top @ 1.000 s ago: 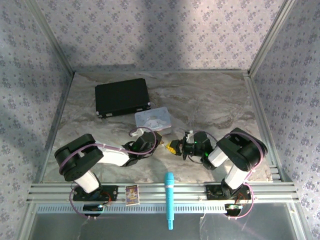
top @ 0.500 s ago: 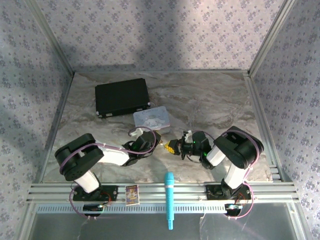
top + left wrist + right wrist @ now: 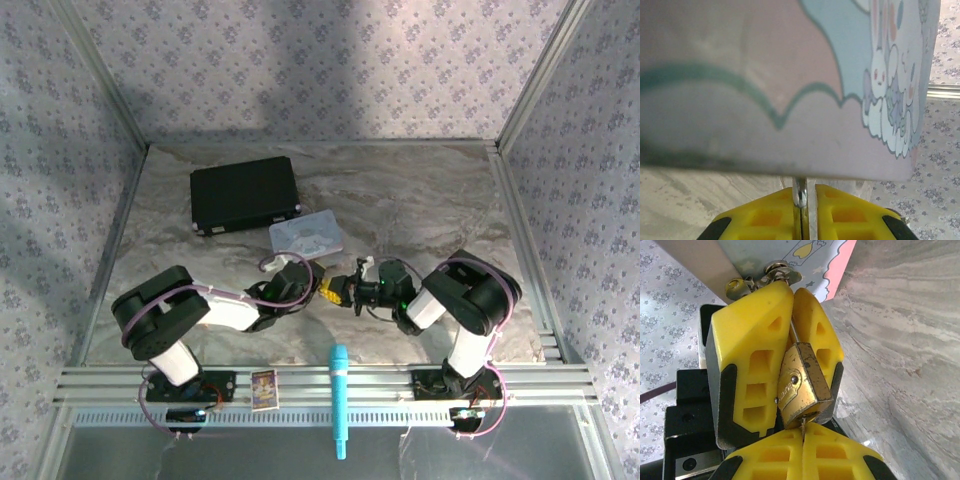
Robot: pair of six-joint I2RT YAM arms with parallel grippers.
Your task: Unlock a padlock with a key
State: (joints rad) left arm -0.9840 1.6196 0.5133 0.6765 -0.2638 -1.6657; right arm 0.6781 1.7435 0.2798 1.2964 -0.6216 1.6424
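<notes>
The brass padlock (image 3: 802, 382) hangs tilted between the yellow fingers (image 3: 752, 350) of my left gripper (image 3: 791, 290). That gripper is shut on its silvery shackle (image 3: 800, 192). The thin key (image 3: 802, 425) sticks up into the padlock's underside. My right gripper (image 3: 803, 432) is shut on the key, its fingertips right under the lock body. In the top view the left gripper (image 3: 325, 290) and right gripper (image 3: 346, 290) meet tip to tip at the table's middle, just in front of the pastel tin (image 3: 306, 236).
A black case (image 3: 245, 194) lies at the back left. The pastel tin (image 3: 790, 85) looms close ahead of the left fingers. A blue pen-like tool (image 3: 339, 395) and a small card (image 3: 264, 388) rest on the front rail. Open marble lies to the right.
My right gripper has moved left and closed the gap to the left gripper, so the key now meets the padlock. The left arm has barely shifted.
</notes>
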